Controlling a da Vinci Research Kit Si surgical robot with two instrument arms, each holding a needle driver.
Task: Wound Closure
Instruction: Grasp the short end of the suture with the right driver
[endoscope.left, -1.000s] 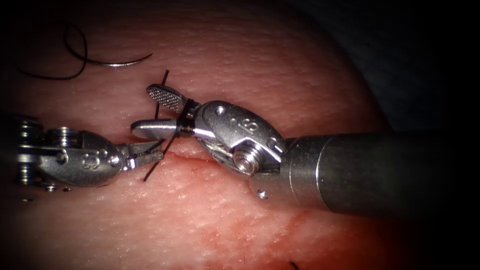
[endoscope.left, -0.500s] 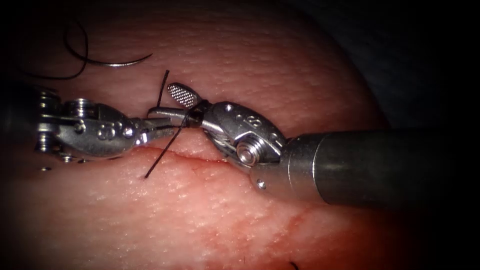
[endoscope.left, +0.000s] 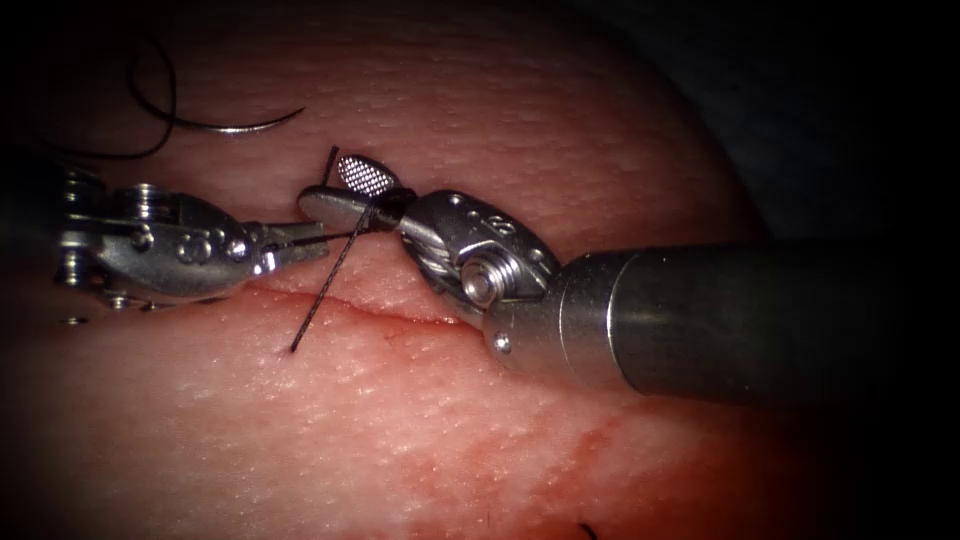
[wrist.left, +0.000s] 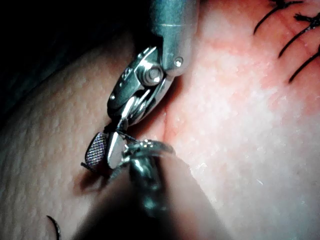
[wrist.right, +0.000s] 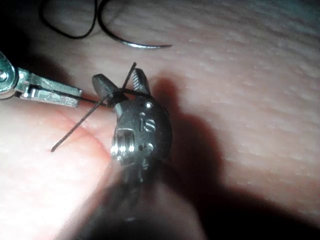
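Black thread (endoscope.left: 322, 300) runs slantwise across the cut (endoscope.left: 390, 312), wrapped around the right tool (endoscope.left: 345, 190), whose fingers stand apart. Left tool (endoscope.left: 300, 240) fingers clamp the thread. Free on the tissue (endoscope.left: 400, 420), the needle (endoscope.left: 235, 126) curves crosswise toward its far-left corner.
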